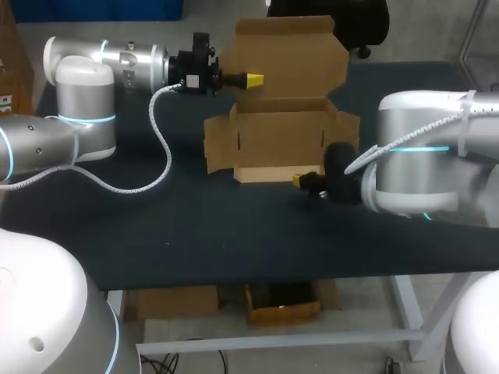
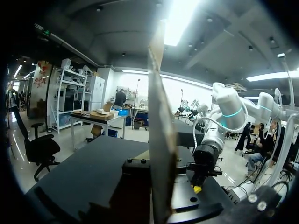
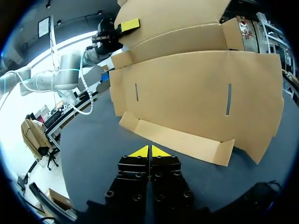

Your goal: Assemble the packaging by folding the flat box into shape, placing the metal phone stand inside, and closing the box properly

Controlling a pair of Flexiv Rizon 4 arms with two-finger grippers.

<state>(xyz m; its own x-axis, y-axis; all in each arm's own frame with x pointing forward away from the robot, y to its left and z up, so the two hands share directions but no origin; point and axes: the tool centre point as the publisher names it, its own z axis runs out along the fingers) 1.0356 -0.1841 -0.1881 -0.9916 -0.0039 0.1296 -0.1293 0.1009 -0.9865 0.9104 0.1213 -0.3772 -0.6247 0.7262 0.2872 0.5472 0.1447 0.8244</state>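
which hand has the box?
The left hand, clamped on the raised back panel of the box. The right hand is shut empty, just short of the front flap.

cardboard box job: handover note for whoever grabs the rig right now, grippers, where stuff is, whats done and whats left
Left gripper: shut on the side edge of the raised lid panel of the cardboard box.
Right gripper: shut, empty, low over the table, just short of the front flap.
Box: unfolded and tilted up off the table, only the front edge low.
Phone stand: not visible in any view.
Done: folding barely begun.
Left: form the walls, put the stand in, close the box.
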